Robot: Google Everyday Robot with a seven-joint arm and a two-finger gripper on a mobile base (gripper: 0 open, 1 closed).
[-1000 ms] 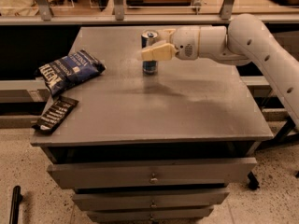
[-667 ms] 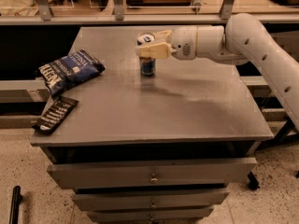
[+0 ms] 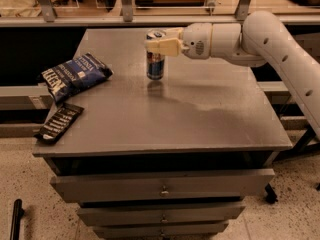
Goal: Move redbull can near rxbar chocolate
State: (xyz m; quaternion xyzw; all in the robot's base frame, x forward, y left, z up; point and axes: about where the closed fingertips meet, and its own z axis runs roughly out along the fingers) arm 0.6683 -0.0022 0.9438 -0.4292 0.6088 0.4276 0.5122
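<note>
Three flat gray drawers (image 3: 120, 186) sit at the front, each with one small shiny knob. Above them is one smooth gray table (image 3: 200, 119). One bar (image 3: 59, 123), flat, thin and black with white letters, lies at the front left corner. Just behind it is one puffy dark blue bag (image 3: 75, 76), crinkly and shiny. Farther back, well apart from the bar, one tall round can (image 3: 155, 66) stands up straight, blue and silver. I cannot tell whether its bottom touches the table. The gripper (image 3: 161, 40) holds the can near its top between two cream fingers (image 3: 165, 47). One fat, smooth white arm (image 3: 270, 39) comes in from the right.
</note>
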